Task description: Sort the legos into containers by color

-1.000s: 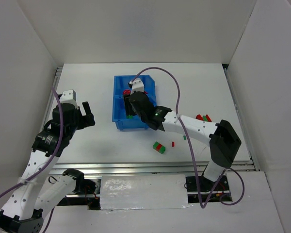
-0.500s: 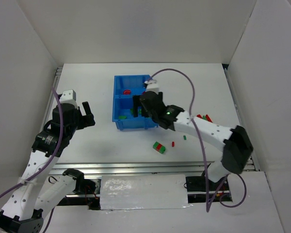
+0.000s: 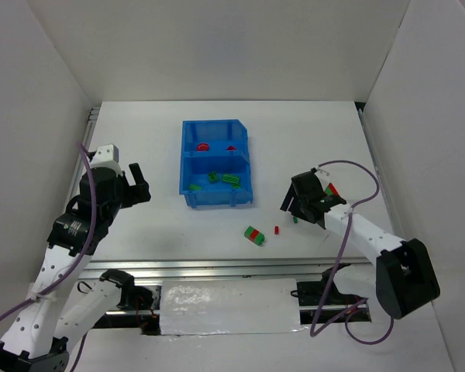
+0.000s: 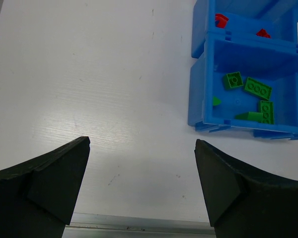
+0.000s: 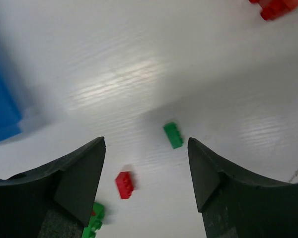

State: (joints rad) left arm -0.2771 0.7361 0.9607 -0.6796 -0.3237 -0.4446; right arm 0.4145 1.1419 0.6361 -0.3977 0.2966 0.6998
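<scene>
The right arm's black two-finger gripper [image 3: 289,204] has left the bright blue plastic bin [image 3: 187,167]. A second ago it was above the bin, and half a second ago it was at the bin's right side. Now it hangs over the white counter [image 3: 139,124] well to the right, jaws apart and empty, above a tiny loose green brick [image 5: 173,135] and a tiny red brick [image 5: 124,184]. Both compartments have come into full view. The purple cable [image 3: 356,167] has swung away with the arm. The left arm [image 3: 77,225] has shifted slightly leftward.
</scene>
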